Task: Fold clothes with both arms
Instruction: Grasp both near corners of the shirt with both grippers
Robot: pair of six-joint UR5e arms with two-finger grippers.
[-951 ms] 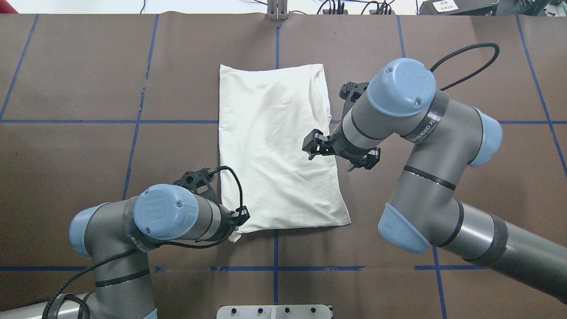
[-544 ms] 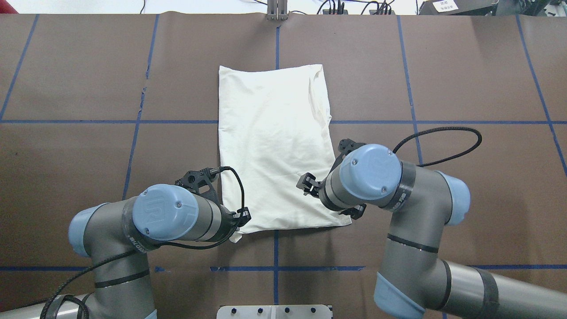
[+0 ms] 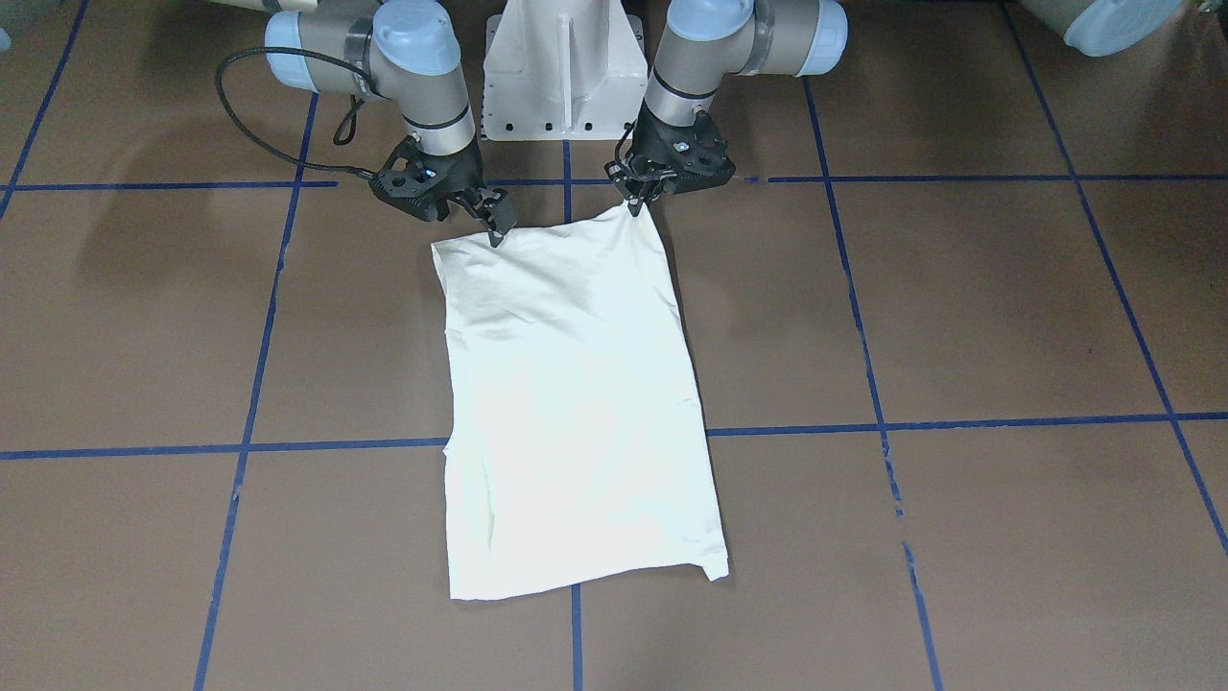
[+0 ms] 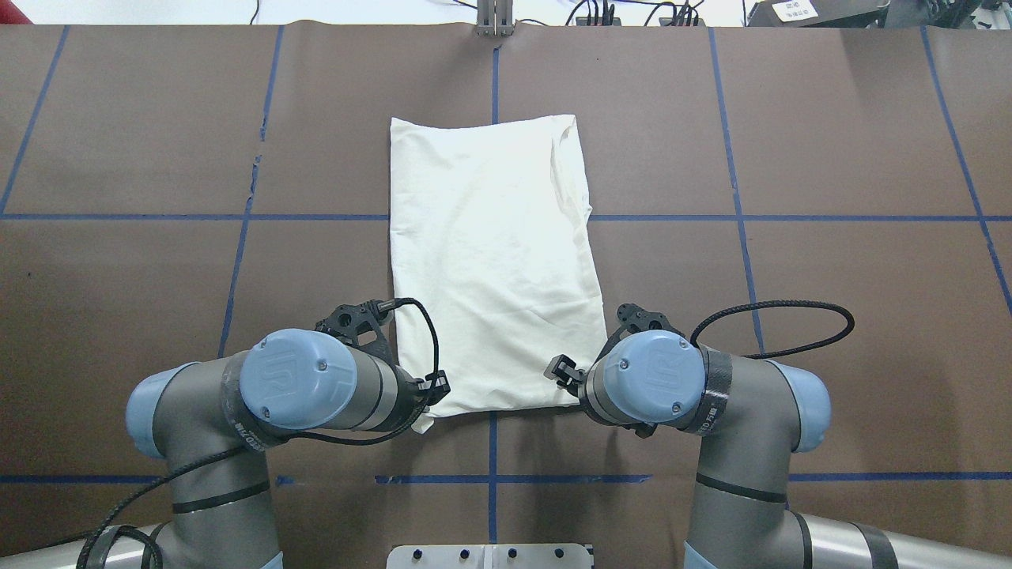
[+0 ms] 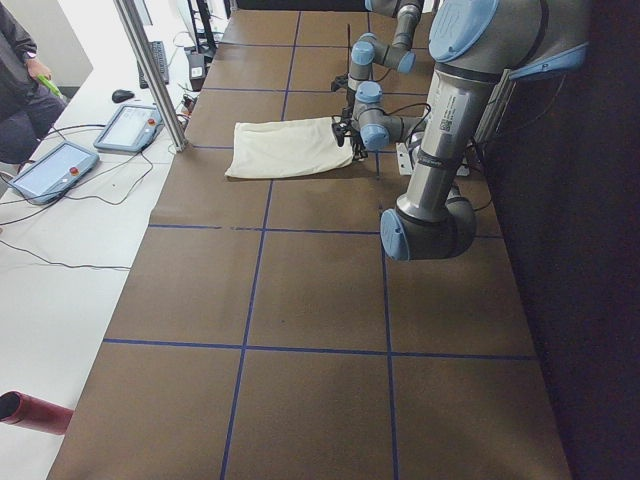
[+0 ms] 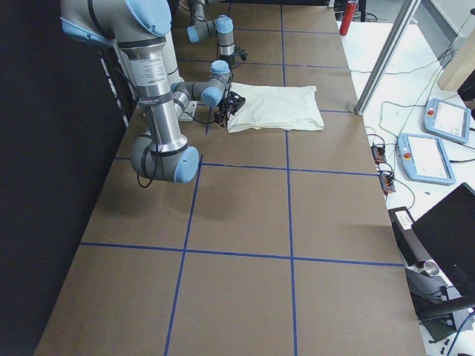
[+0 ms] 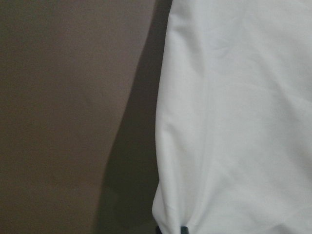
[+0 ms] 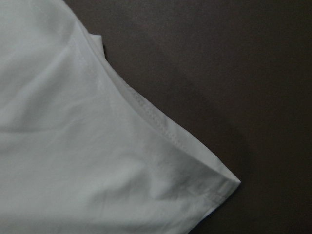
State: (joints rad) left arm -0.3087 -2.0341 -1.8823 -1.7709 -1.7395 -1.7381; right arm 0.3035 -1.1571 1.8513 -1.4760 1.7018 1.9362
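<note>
**Shirt flat at centre, both tools at its robot-side corners**

In the overhead view your cream T-shirt (image 4: 490, 261) lies plain side up as a tall rectangle in the middle of the brown surface (image 4: 158, 118).

- **Left tool:** The left tool (image 3: 637, 200) pinches the cloth's upper-right corner in the front-facing view. The fabric rises to a small peak between its pressed-together jaws. The left wrist camera catches only a dark fingertip (image 7: 184, 229) at the bottom edge of the frame, with cloth gathered against it.
- **Right tool:** The right tool (image 3: 491, 223) stands at the shirt's upper-left corner in that front view. Its tip touches the hem or sits just above it. You can tell it is spread open.
- **Hidden from overhead:** The right arm (image 4: 656, 379) covers that corner and most of its tool with its blue cap. The left arm (image 4: 308, 379) hides its own grip.
- **Right wrist camera:** You see the T-shirt's stitched corner lying on the surface, and the fingers fall outside the frame.
- **Side views:** The shirt is too small for detail.
</note>
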